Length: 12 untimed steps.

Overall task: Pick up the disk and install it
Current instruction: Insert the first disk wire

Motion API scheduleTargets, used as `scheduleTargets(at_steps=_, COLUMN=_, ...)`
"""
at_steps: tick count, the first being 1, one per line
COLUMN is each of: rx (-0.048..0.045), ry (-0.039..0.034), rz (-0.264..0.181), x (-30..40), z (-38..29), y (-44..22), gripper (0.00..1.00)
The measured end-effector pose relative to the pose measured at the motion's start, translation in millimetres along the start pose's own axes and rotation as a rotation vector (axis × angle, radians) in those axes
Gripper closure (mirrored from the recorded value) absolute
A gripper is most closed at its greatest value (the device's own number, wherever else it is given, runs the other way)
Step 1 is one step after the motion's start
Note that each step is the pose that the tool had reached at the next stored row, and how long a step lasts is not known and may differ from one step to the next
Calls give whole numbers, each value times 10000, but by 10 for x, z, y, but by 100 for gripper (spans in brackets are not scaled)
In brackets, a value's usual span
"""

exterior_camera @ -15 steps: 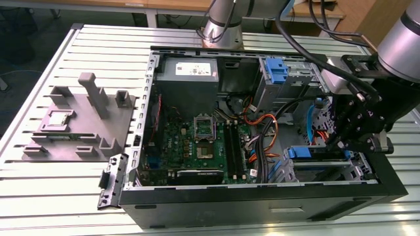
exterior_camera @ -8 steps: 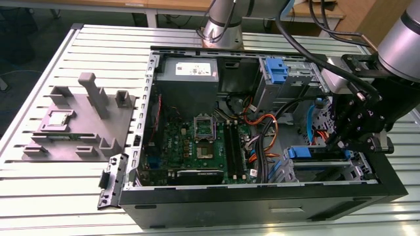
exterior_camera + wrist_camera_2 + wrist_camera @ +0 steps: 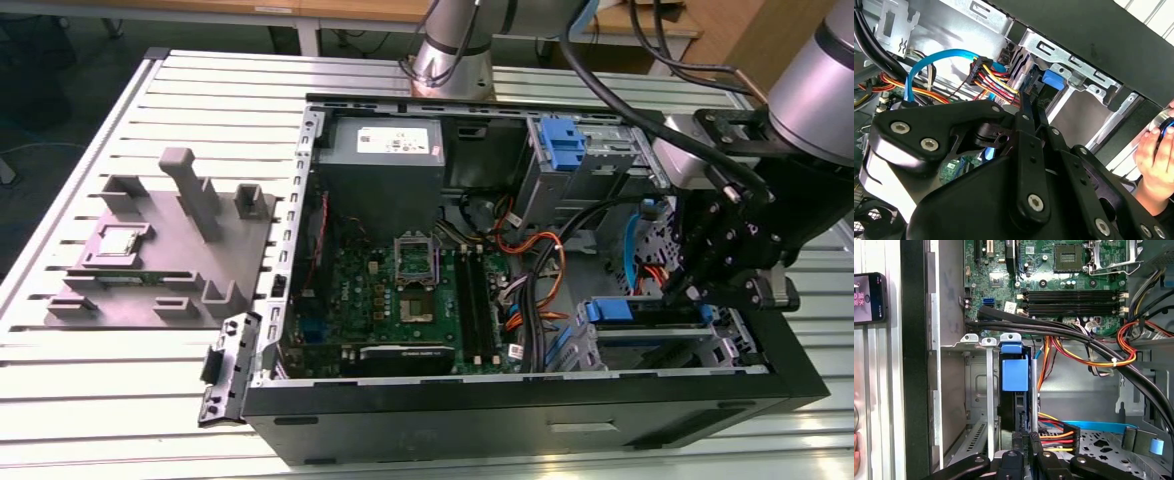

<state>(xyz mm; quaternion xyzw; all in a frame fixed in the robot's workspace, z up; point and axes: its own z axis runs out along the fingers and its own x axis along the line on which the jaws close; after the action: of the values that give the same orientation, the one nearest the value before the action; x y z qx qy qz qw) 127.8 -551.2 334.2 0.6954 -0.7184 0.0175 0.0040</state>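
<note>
- Standing on edge in the lower drive bay [image 3: 674,335] of the open computer case [image 3: 534,410], near the case's front corner, the disk [image 3: 1015,390] shows a dark body and a bright blue carrier tab.
- One disk, one gripper [image 3: 1026,440], one grey fixture block [image 3: 160,250] on the slatted worktop [image 3: 107,400], two blue brackets in the exterior view.
- Its long axis runs into the bay, tab end facing out.
- The gripper's fingers [image 3: 1033,442] are pinched on the disk's edge.

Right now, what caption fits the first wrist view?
Claw holding the blue-framed disk upright in the computer case's drive bay.
</note>
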Motion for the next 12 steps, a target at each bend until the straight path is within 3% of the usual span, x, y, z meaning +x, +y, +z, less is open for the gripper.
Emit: scheduleTargets(at_steps=12, rx=-4, ry=2, rz=132, x=-2, z=23, y=-7, gripper=83)
